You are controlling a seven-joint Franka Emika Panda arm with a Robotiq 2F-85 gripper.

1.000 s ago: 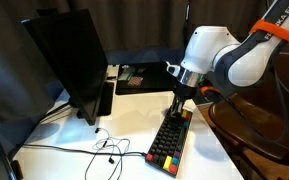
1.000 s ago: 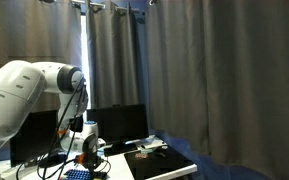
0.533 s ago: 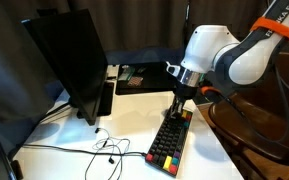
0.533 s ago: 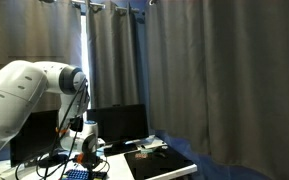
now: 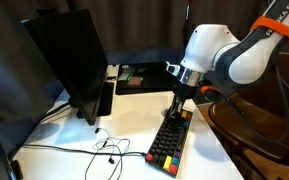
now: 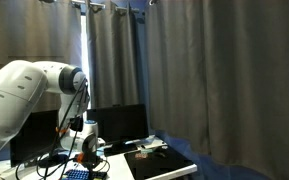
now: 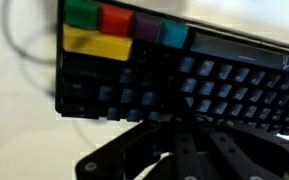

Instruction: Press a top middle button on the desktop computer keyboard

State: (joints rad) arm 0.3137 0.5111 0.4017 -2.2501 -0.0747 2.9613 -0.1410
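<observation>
The black keyboard [image 5: 169,142] lies on the white table, its long side running away from the camera, with red, yellow and green keys at its near end. In the wrist view the keyboard [image 7: 199,78] spans the upper part of the frame, with green, red, yellow and teal keys at the upper left. My gripper [image 5: 178,112] points straight down at the keyboard's far end, its tips at or just above the keys. In the wrist view its fingers [image 7: 176,122] meet in a point, shut on nothing. Whether the tips touch a key cannot be told.
A dark monitor [image 5: 69,60] stands to the left on the white table [image 5: 74,135]. A flat black mat [image 5: 144,78] with small objects lies behind the keyboard. Thin cables [image 5: 104,150] trail beside the keyboard. Curtains [image 6: 204,70] hang behind the scene.
</observation>
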